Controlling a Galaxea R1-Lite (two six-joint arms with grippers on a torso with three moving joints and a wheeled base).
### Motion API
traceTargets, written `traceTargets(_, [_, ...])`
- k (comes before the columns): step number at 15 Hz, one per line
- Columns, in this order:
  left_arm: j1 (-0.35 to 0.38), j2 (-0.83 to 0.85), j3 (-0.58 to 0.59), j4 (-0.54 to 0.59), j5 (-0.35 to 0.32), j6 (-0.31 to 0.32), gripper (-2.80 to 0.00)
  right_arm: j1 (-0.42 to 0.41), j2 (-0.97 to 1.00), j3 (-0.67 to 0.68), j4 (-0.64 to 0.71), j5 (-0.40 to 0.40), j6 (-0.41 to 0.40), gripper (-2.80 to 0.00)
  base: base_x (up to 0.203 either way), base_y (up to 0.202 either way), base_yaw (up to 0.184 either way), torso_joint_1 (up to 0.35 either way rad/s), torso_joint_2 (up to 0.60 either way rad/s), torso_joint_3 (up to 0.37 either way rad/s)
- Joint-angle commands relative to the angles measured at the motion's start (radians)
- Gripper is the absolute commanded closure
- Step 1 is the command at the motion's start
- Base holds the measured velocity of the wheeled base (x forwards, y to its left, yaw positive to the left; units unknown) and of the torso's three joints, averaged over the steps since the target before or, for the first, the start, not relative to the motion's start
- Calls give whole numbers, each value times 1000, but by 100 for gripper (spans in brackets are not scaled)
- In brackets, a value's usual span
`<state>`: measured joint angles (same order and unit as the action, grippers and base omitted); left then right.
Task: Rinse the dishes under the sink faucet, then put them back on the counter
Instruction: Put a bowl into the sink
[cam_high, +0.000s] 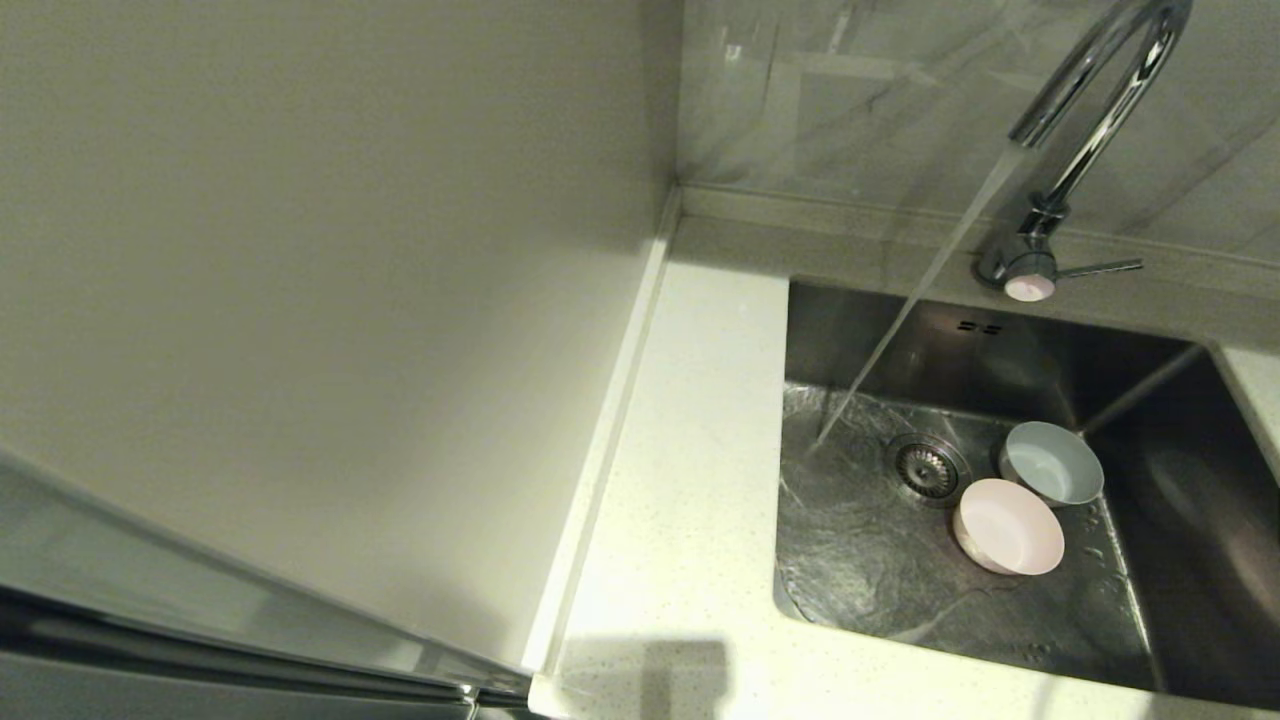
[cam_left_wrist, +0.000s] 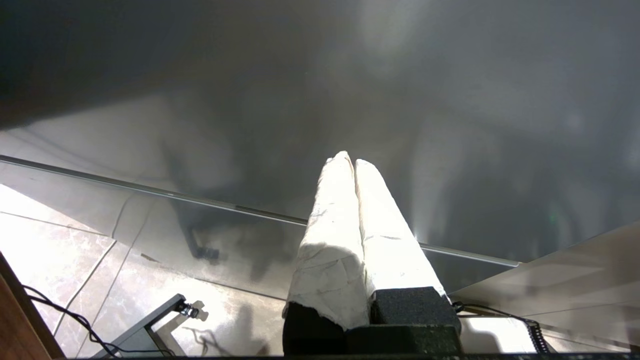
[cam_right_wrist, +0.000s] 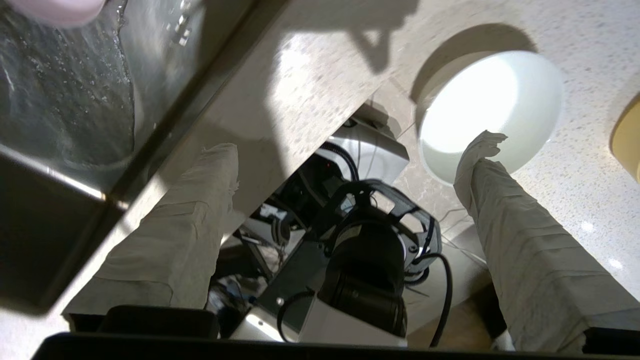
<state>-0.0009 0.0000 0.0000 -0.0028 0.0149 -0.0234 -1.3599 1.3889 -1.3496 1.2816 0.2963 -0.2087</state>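
Observation:
Water runs from the chrome faucet (cam_high: 1090, 110) into the steel sink (cam_high: 880, 560). Two bowls sit on the sink floor right of the drain strainer (cam_high: 925, 467): a pale grey-blue bowl (cam_high: 1050, 462) and, nearer me, a pink bowl (cam_high: 1008, 525). The stream lands left of the drain, away from both. In the right wrist view a white bowl (cam_right_wrist: 492, 100) rests on the counter (cam_right_wrist: 310, 75) by its front edge. My right gripper (cam_right_wrist: 350, 146) is open above that edge, one fingertip (cam_right_wrist: 480, 145) in front of the bowl's rim. My left gripper (cam_left_wrist: 352, 161) is shut and empty, parked low.
A plain beige wall panel (cam_high: 330, 300) fills the left of the head view beside a strip of counter (cam_high: 690, 450). A pale yellow round object (cam_right_wrist: 631, 142) shows at the right wrist view's border. My own base (cam_right_wrist: 370, 270) is below the counter edge.

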Motion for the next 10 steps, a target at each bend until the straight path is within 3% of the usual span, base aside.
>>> traceTargets(1, [1,-4,0,0,0,0,0,-57,28,28,-33,4,-1,-280,0,0,0,0,0,0])
traceTargets(6, [-1,-3,0,0,0,-1,0,-184,52,122,-71,-1,-27,-280,0,0,0,0,0,0])
traceTargets(10, [1,-3,0,0,0,0,0,-242,103,178,-71,-27,-75,-280,0,0,0,0,0,0])
